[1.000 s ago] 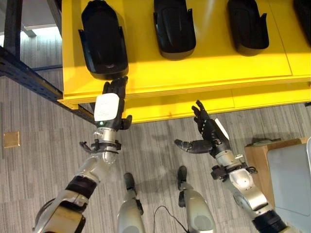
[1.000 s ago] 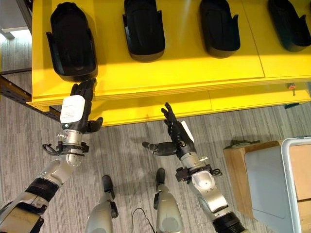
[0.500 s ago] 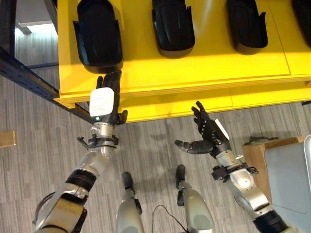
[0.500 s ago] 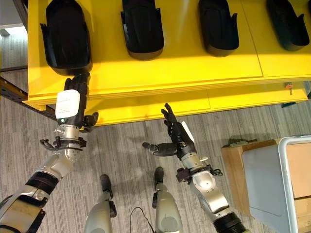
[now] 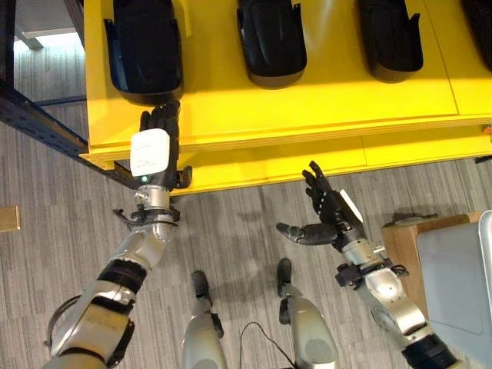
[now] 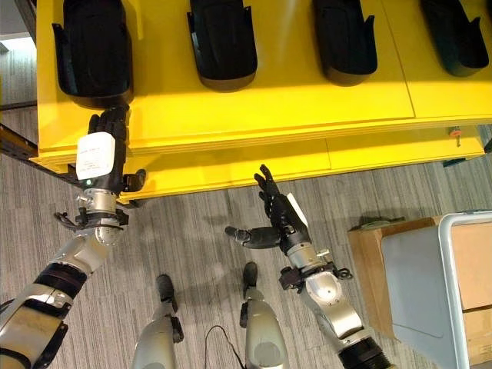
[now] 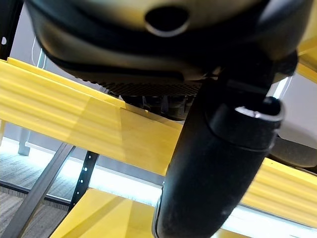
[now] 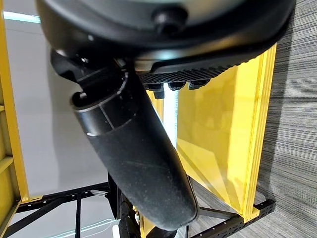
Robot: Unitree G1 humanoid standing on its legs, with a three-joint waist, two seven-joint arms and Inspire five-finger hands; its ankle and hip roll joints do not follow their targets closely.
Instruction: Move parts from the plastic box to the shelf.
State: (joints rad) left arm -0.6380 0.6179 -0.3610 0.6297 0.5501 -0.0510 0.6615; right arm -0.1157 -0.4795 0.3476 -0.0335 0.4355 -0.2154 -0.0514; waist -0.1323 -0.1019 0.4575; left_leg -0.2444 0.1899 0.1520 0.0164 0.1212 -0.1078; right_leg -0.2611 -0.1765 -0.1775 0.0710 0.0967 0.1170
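Resting just beyond the left hand [image 5: 152,142]: a black part [image 5: 144,42] on the shelf [image 5: 307,100].

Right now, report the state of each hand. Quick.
Left hand: open, fingers straight, tips at the near end of the leftmost black part on the yellow shelf.
Right hand: open, holding nothing, in front of the shelf.

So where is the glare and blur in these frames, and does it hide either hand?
Left eye view: a faint sheen lies on the yellow shelf between the black parts; the left hand and right hand stay legible, fingers straight. Left wrist view: the thumb is close and soft, with bright backlight beneath the shelf. Right wrist view: the thumb looms, soft.
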